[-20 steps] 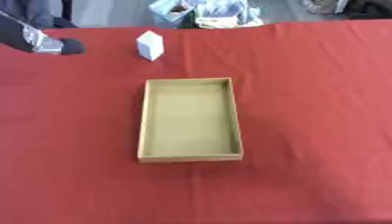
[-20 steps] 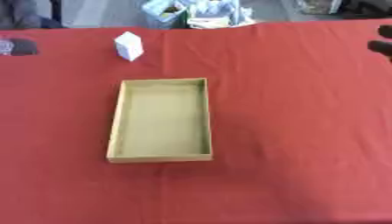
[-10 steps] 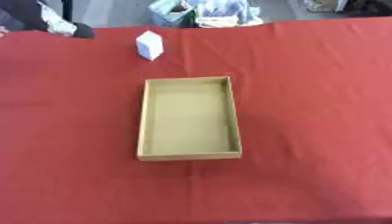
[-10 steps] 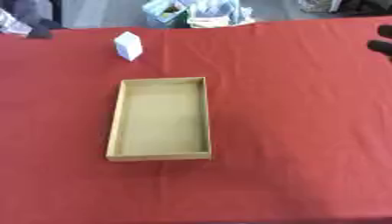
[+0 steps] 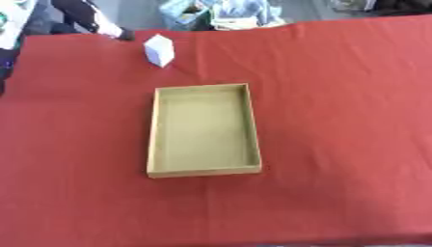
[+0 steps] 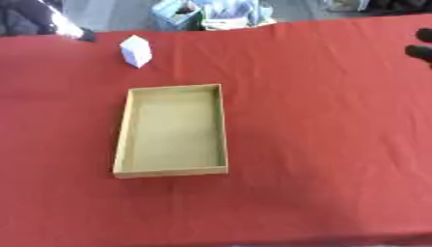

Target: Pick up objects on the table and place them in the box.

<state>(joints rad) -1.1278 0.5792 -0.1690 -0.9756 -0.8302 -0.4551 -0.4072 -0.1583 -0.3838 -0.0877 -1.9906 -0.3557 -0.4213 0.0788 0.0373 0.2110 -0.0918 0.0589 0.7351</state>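
Well left of the right hand (image 6: 419, 44), whose dark fingertips alone show at the frame edge, finger state indiscernible, a shallow rectangular cardboard box (image 5: 205, 130) lies on the red cloth tabletop (image 5: 337, 96). A small white block (image 5: 158, 50) stands beyond it.

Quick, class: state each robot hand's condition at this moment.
Left hand: at the far left edge, holding nothing; fingers cannot be told.
Right hand: only dark fingertips at the right edge; cannot be told.
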